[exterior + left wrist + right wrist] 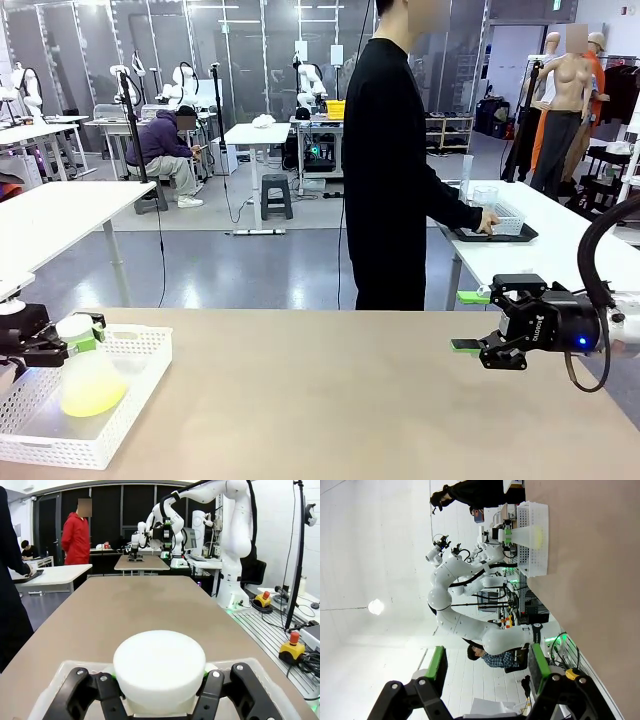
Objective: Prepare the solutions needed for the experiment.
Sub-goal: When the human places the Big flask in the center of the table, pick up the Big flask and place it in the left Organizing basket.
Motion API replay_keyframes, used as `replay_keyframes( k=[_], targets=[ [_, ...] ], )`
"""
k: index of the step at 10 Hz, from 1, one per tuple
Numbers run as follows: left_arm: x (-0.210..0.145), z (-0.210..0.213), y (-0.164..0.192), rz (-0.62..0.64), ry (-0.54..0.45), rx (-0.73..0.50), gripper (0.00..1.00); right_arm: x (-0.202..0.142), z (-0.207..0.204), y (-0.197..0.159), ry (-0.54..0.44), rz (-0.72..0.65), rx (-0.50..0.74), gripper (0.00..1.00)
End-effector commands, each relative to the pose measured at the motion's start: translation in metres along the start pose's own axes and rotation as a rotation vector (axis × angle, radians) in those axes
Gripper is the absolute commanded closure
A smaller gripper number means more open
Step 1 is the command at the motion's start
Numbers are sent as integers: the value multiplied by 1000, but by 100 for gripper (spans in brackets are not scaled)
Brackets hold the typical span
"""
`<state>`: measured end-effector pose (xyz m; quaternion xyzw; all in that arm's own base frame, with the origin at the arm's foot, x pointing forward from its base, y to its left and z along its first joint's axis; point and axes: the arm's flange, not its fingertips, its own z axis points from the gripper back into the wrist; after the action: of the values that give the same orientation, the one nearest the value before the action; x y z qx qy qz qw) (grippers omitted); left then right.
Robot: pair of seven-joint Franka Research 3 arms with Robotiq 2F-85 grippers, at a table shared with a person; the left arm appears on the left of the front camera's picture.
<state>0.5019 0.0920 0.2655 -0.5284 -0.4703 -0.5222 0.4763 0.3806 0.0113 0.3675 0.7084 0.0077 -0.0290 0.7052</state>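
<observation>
1 flask (88,380) of yellow-green solution, neck pinched by left gripper (80,335) over white basket (130,420); slip risks spill. Right gripper (470,320) wide open, empty.

Flask (88,385) in basket (130,400) at table's (330,400) left edge; person (395,160) stood behind, beyond far side.

Left end effector (72,335) low at table's left edge, fingers clamped, right end effector (468,321) hovering, fingers apart
</observation>
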Motion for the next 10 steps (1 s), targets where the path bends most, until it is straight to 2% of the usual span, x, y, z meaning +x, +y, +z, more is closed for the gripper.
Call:
replay_keyframes(
  k=[1, 2, 3, 4, 5, 6, 10],
  targets=[
    [-8, 0, 3, -7, 1, -27, 54, -1, -1, 0, -8, -1, 7, 18],
    [-7, 1, 2, 4, -2, -33, 38, -1, -1, 0, -8, -1, 7, 18],
    [-7, 2, 3, 14, 12, -26, 34, -1, -1, 0, -8, -1, 7, 18],
    [-5, 4, 2, 15, 8, -21, 18, -1, -1, 0, -8, -1, 7, 18],
    [-3, 5, 1, 16, 8, -21, 14, -1, -1, 0, -8, -1, 7, 18],
    [-2, 6, 1, 23, 13, -22, 0, -1, -1, 0, -8, -1, 7, 18],
    [4, 8, 7, 44, 20, -1, 0, -1, -1, 0, -8, -1, 7, 18]
  ],
)
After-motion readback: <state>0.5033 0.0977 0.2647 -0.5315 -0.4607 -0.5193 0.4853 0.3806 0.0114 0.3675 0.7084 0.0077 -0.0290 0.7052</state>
